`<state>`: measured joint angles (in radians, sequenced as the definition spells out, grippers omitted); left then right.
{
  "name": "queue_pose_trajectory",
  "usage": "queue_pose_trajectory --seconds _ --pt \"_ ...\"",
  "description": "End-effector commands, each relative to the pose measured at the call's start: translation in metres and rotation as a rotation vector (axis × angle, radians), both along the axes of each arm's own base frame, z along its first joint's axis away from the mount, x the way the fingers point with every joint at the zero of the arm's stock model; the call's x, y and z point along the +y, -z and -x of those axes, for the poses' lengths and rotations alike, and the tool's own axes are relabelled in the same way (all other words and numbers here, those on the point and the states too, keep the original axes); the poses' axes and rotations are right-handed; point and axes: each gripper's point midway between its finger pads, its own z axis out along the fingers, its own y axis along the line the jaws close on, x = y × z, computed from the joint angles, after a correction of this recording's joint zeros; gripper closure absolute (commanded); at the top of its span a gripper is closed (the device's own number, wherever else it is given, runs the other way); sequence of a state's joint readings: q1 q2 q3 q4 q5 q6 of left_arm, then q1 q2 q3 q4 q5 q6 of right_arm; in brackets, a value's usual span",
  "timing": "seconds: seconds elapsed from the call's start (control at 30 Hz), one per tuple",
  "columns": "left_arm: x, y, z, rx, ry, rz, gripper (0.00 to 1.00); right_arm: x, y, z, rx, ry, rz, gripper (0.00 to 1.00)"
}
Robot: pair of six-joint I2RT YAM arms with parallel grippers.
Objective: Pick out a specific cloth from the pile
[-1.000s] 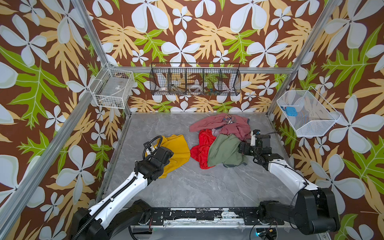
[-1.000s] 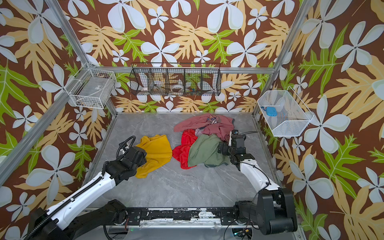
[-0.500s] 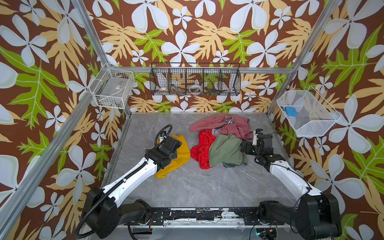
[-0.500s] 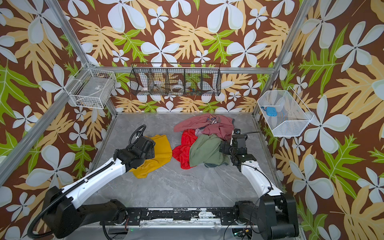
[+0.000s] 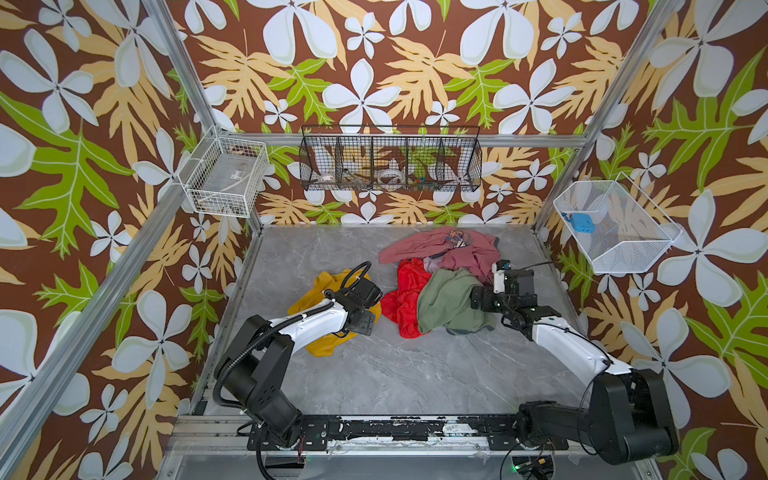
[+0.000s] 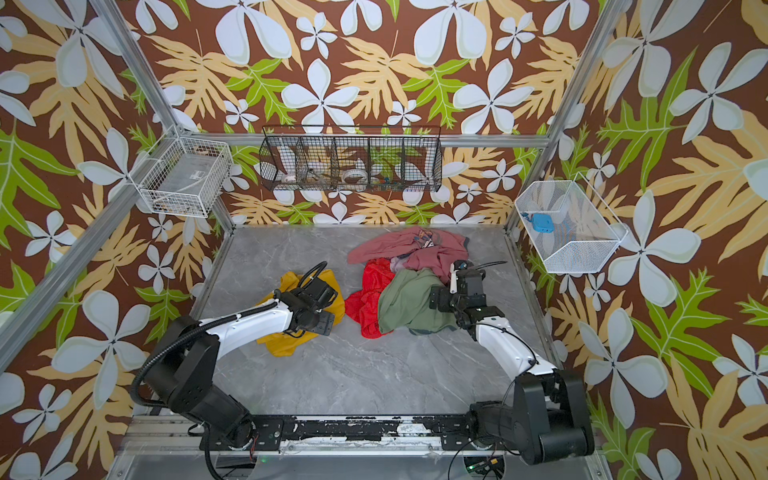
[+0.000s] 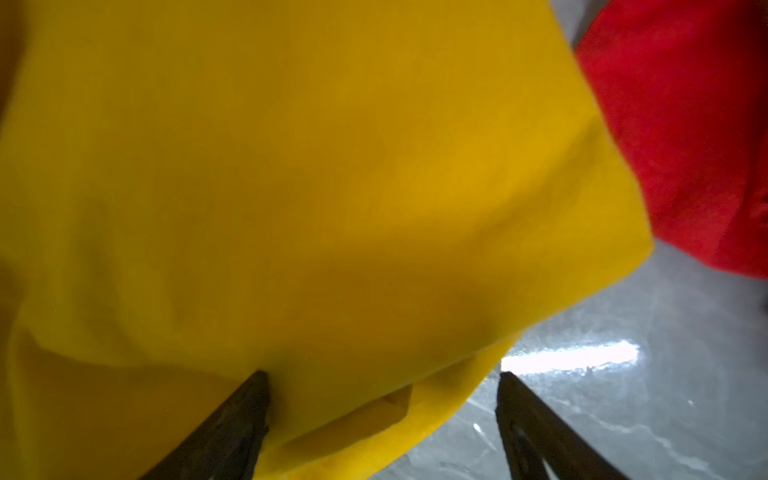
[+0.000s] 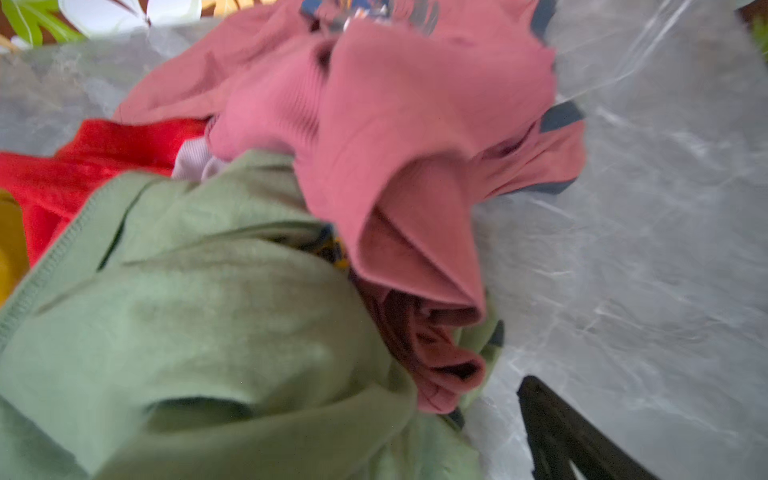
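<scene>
Since a second ago the left arm has swung in from the bench's left edge toward the middle. Its fingers have widened, and the mustard-yellow soft cloth (image 5: 321, 348) lies much as it did.

Nearest, the grey marbled bench (image 5: 395, 374) lies bare along its near edge. Farther in, on the left half, the left gripper (image 7: 383, 374) hangs low over the yellow cloth with its two dark fingers spread. One rests against the fabric, the other stands over bare bench, and nothing is pinched. The cloth lies crumpled apart from the pile (image 5: 446, 274), just beside the bright red cloth (image 5: 401, 299). The left wrist view shows a sliver of bench between them.

On the right half, the right gripper (image 5: 478, 297) sits against the sage-green cloth (image 5: 442, 305). Its fingers are held wide, though only one shows in the right wrist view. Behind these, toward the far edge, a dusty pink garment (image 5: 440, 249) tops the heap.
</scene>
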<state>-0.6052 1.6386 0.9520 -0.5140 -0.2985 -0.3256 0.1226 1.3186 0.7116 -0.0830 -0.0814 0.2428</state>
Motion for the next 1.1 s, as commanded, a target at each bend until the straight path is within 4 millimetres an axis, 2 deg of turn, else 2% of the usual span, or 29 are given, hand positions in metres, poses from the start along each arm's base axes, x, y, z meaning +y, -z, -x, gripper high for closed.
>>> queue_pose_trajectory --seconds 0.0,0.13,0.27,0.37,0.53,0.6,0.67,0.8,1.07 --pt "-0.001 0.012 0.001 0.012 -0.037 0.004 0.13 0.004 0.008 0.001 0.034 -0.013 -0.006 0.03" --pt "0.006 0.033 0.004 0.04 -0.051 -0.039 0.17 0.002 0.004 0.005 0.01 -0.012 -0.005 0.03" --pt "0.009 0.046 0.008 0.059 -0.073 -0.043 0.28 0.003 -0.003 0.011 -0.013 -0.03 -0.001 0.02" --pt "0.003 0.045 0.005 0.041 -0.085 0.009 0.48 0.004 -0.006 0.013 -0.019 -0.035 -0.004 0.02" --pt "0.01 0.034 -0.002 0.008 -0.12 0.033 0.84 -0.001 -0.02 0.012 -0.057 -0.022 -0.002 0.01" --pt "0.017 0.026 -0.005 -0.018 -0.153 0.069 0.94 -0.002 -0.026 0.012 -0.076 -0.016 -0.005 0.01" --pt "0.023 0.015 -0.009 -0.051 -0.183 0.105 1.0 -0.002 -0.03 0.013 -0.089 -0.012 -0.009 0.01" --pt "0.024 -0.017 -0.019 -0.146 -0.18 0.163 1.0 0.0 -0.04 0.015 -0.133 -0.019 -0.024 0.02" --pt "0.007 -0.097 -0.04 -0.311 -0.108 0.33 1.0 0.002 -0.044 0.025 -0.157 -0.029 -0.045 0.02"
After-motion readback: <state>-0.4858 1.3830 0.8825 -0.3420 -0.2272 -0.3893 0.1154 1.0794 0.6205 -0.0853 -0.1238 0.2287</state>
